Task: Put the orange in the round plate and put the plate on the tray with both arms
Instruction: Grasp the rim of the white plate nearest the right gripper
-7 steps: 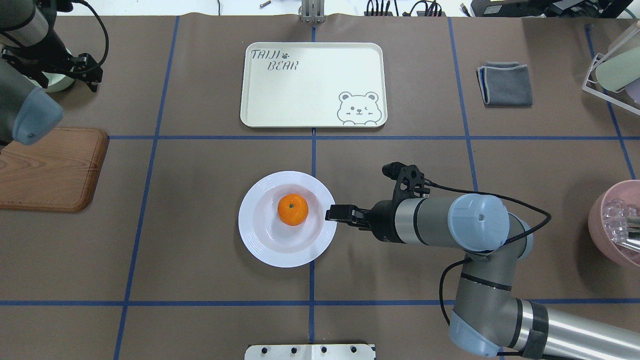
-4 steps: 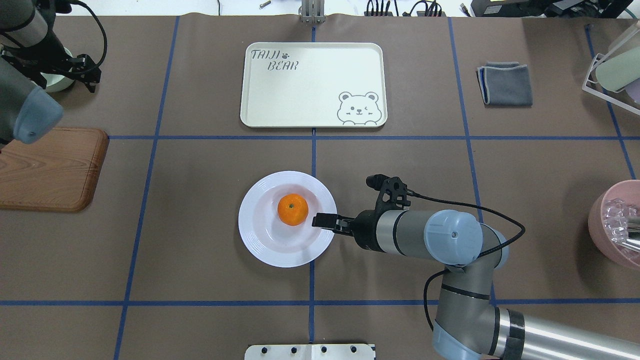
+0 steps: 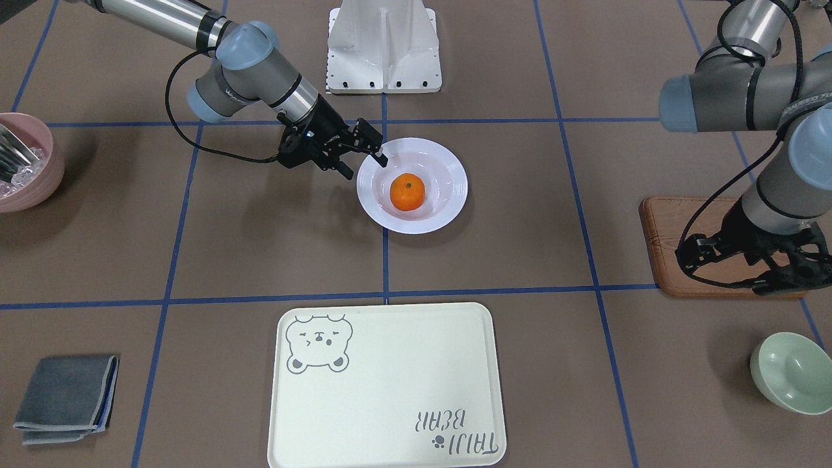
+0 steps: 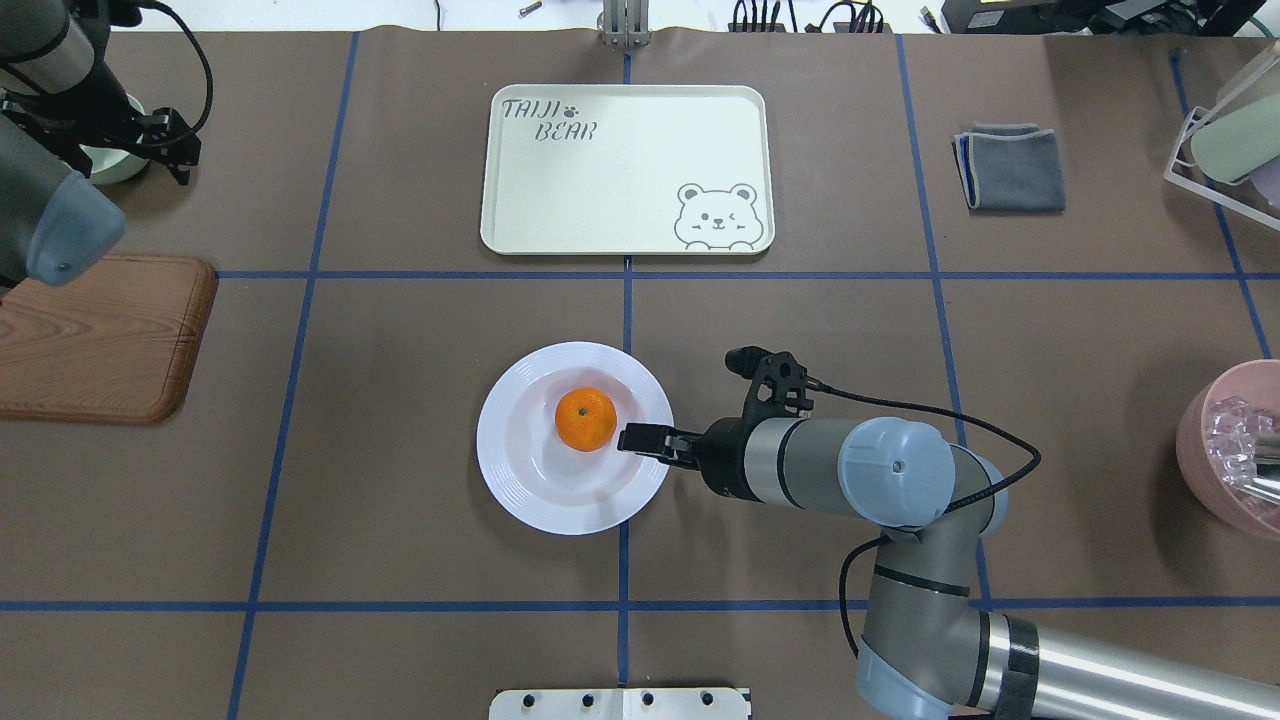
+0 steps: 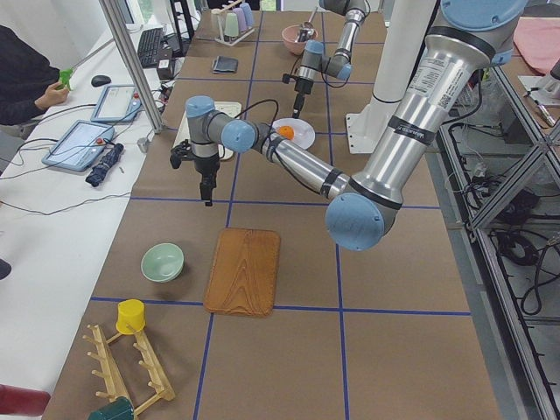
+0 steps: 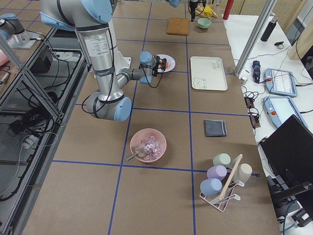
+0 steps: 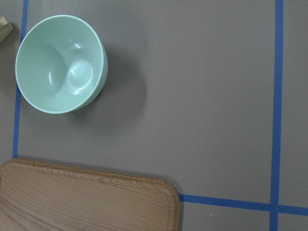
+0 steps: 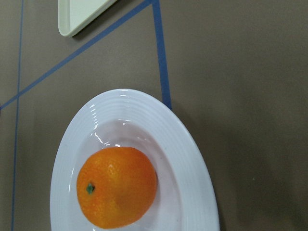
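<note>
The orange (image 4: 586, 419) rests in the sunken centre of the round plate (image 4: 520, 480), which sits mid-table on the brown mat. My right gripper (image 4: 632, 438) lies low and tilted downward at the plate's right rim. It looks open, with one finger over the rim and nothing held. The right wrist view shows the orange (image 8: 117, 187) and the plate (image 8: 192, 178) close below. The tray (image 4: 640, 190) lies bare beyond the plate. My left gripper (image 4: 175, 150) hangs far off at the left, pointing down near the wooden board, apparently open and holding nothing.
A wooden board (image 4: 100, 335) lies at the left edge, with a pale green bowl (image 3: 792, 372) beyond it. A folded grey cloth (image 4: 1010, 168) sits at the far right. A pink bowl (image 4: 1235, 450) and a cup rack (image 4: 1225, 140) stand at the right edge.
My right gripper has slid left toward the plate, from just outside its rim to over it. The left arm has stayed practically still. Plate and orange have not moved.
</note>
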Controlling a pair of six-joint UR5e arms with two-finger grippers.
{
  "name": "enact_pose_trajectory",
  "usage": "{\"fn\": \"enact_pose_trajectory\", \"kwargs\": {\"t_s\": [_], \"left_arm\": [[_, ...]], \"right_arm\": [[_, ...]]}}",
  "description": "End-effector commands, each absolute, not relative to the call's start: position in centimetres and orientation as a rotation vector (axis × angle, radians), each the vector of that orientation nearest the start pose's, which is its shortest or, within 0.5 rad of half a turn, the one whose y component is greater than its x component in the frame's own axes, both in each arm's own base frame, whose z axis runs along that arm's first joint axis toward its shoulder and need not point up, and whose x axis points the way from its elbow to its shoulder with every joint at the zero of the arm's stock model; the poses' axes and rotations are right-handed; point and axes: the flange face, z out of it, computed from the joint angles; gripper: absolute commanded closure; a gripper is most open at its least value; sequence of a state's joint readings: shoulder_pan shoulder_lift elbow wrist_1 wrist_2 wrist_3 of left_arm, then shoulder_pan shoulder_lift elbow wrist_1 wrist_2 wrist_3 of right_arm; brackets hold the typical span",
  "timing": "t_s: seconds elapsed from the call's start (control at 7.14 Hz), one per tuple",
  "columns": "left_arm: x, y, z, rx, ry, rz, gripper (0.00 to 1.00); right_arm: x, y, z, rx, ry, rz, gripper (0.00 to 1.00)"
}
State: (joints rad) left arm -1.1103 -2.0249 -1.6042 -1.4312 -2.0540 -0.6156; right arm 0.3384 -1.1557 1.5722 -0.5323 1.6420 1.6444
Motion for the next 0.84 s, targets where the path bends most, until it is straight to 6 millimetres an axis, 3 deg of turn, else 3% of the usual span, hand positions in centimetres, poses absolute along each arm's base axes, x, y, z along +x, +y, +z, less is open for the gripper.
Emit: {"fn": "enact_pose_trajectory", "kwargs": {"t_s": [0.0, 0.7], "left_arm": [[21.4, -62.8, 41.4, 0.042, 0.582, -0.068, 0.02], [21.5, -63.0, 41.9, 0.036, 0.578, -0.073, 0.02]], "right_arm": [[-56.7, -33.5, 31.2, 0.119, -1.486, 0.307, 0.00], [-58.8, -34.1, 29.9, 0.104, -1.493, 0.329, 0.00]]}}
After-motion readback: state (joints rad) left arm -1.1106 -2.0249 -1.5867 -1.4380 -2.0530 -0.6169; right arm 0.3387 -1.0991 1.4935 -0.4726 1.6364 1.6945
